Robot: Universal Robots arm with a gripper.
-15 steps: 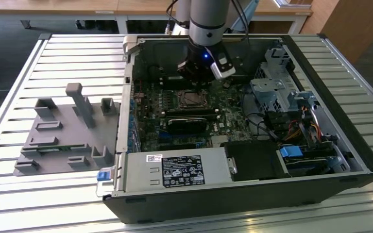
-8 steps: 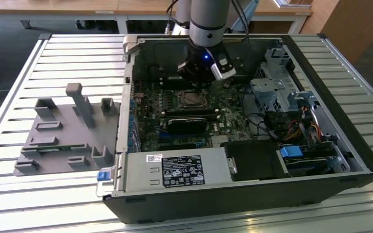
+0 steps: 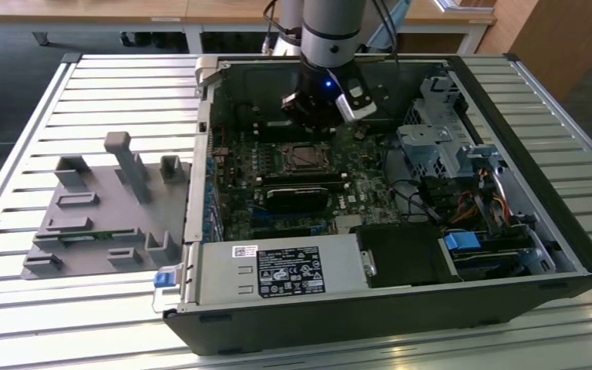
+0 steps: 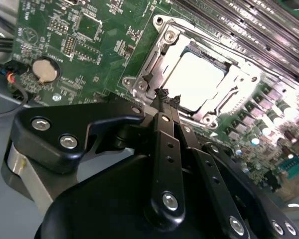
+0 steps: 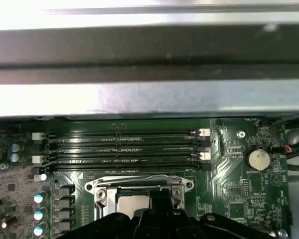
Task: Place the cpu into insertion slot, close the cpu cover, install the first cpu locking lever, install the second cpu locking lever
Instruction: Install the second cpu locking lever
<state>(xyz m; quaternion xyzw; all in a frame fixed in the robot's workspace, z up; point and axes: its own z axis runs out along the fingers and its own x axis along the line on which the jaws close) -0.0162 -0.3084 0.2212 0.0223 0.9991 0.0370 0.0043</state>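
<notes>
The cpu [image 4: 195, 81] already lies seated in the insertion slot [image 4: 165, 36] on the green motherboard [image 4: 84, 30], its dull pale metal top showing flat and square through the cut-out centre of the cpu cover [image 4: 228, 104], which appears to be folded down over it as a thin bright steel frame. Whether the locking levers are latched I cannot tell, so that part of the work looks to be what is left. The gripper [image 4: 168, 98], matte black with bolted links, hovers just above the socket's edge, its jaws drawn close together and holding nothing. In the exterior view the gripper [image 3: 314, 123] hangs inside the open computer case [image 3: 543, 231], which stands on a slatted metal tabletop [image 3: 28, 293] beside a grey plastic fixture [image 3: 101, 208].
</notes>
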